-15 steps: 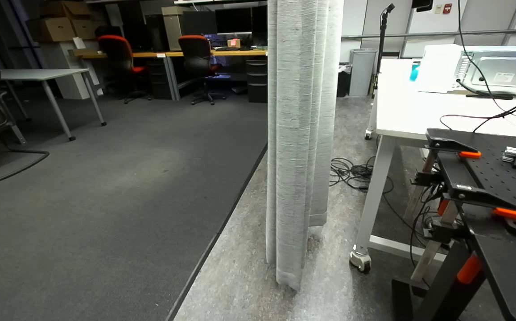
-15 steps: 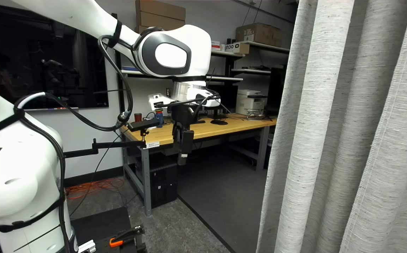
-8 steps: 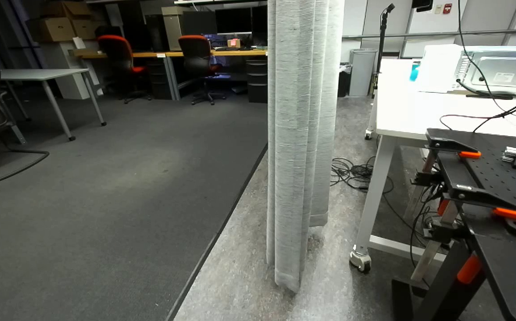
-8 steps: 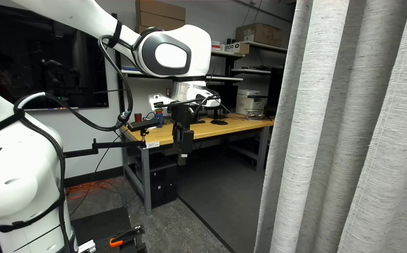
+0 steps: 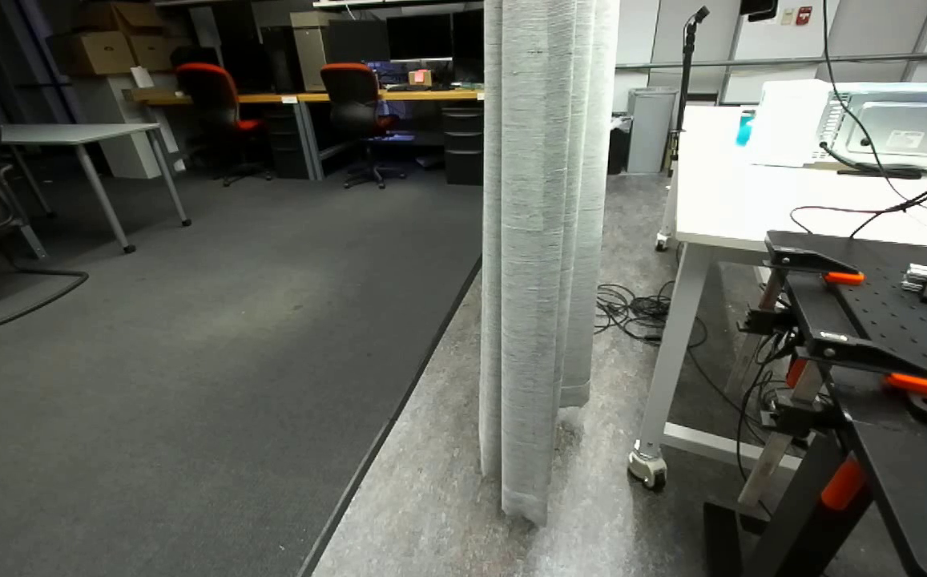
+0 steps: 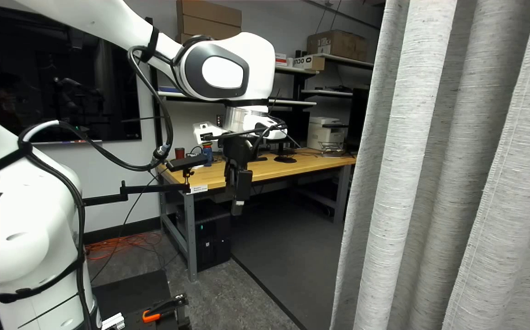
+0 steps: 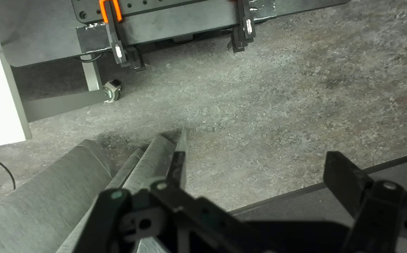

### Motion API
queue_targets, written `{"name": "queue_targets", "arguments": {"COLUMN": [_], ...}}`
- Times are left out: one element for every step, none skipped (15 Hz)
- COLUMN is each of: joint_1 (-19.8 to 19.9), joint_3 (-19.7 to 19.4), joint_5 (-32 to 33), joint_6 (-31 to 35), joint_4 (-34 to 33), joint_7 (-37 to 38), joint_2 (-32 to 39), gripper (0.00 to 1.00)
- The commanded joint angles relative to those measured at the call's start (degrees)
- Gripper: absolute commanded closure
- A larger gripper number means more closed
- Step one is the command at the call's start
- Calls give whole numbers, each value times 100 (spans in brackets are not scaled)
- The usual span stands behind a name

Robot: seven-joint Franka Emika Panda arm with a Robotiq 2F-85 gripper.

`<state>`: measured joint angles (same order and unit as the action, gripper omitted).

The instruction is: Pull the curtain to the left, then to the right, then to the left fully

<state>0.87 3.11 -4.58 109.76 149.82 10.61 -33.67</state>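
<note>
Over mottled floor (image 7: pixel 266 105), claw (image 7: pixel 256 160) spread wide, empty; curtain (image 5: pixel 539 240) near dark carpet (image 5: pixel 231 361).

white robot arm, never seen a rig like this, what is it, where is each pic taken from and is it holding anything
The white robot arm is a jointed machine that a person steers; it ends in a black gripper, something like a finger and thumb.

Two pictures come from cameras standing outside the robot; the pleated curtain shows in both exterior views. The wrist view comes from a camera on the wrist, looking down past the gripper's fingers to the floor.

In an exterior view, orange-tipped clamps are fixed to the edge of a black table, and a clear plastic bin stands on the white workbench.

Nothing is held: the fingers stand wide apart with floor showing between them. Curtain folds run behind one finger; whether they touch, I cannot tell.
</note>
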Motion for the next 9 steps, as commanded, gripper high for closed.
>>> {"name": "queue_targets", "arguments": {"joint_1": [3, 15, 26, 41, 62, 82, 95, 110, 135], "joint_3": [-18, -8, 1, 8, 14, 11, -8, -24, -50], "joint_5": [9, 16, 21, 35, 57, 75, 72, 76, 86], "joint_6": [58, 109, 193, 309, 460, 609, 750, 875, 1009], "joint_4": [-97, -112, -138, -156, -172, -194, -223, -249, -274], "joint_7": [-22, 9, 40, 63, 87, 100, 87, 71, 56], "joint_2": [100, 101, 100, 94, 82, 74, 67, 65, 66], "gripper": [0, 0, 0, 0, 0, 0, 0, 0, 0]}}
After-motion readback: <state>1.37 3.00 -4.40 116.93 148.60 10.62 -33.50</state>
